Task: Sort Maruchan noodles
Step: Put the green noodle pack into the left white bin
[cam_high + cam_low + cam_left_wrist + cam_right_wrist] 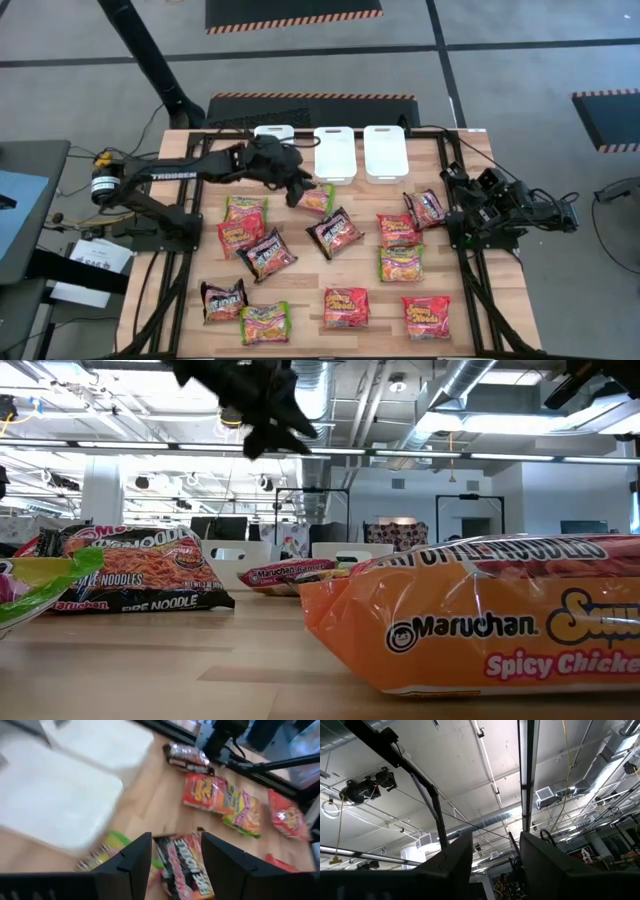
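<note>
Left hand point(303, 190) hovers open and empty over the green-edged packet point(318, 199) near the tabletop's far edge; it should descend squarely.

Open-plan lab: exposed ceiling ducts point(490, 820)

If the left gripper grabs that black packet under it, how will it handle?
The black packet looks like glossy film, so it may slip between the open fingers of the left gripper. It lies flat and rectangular, so it probably won't roll. It is likely light, and the noodle block inside may crack if squeezed hard.
</note>
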Tool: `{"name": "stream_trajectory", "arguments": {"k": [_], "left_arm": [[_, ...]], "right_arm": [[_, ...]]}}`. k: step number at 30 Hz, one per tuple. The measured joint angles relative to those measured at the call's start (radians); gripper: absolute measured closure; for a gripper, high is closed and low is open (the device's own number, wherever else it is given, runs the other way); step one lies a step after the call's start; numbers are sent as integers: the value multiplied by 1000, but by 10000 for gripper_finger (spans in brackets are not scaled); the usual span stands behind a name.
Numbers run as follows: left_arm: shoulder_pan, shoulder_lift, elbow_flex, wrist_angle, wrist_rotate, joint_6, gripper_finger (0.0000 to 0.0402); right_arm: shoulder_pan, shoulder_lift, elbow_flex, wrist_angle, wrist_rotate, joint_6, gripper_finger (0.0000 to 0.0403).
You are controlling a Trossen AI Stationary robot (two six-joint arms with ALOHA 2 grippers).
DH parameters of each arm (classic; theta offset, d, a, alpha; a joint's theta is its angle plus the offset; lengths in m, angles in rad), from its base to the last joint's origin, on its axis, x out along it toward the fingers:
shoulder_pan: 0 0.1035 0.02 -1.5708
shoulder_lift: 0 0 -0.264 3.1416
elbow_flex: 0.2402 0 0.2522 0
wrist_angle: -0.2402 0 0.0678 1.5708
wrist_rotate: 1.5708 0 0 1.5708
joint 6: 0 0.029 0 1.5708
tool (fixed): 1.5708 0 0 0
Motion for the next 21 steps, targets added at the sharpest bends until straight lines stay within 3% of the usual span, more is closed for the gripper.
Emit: {"name": "stream_trajectory", "arguments": {"k": [4,7,13,21], "left_arm": [[2,11,91,-122,-88,144,245],[24,19,100,-177,-79,180,245],[52,92,102,-221,0,71,245],[19,250,103,-223,3,-55,246]], "right_arm": [[0,0,0,0,0,0,211],[0,0,0,0,0,3,211],[0,0,0,1,2,3,211],[0,0,-1,4,3,3,211]]}}
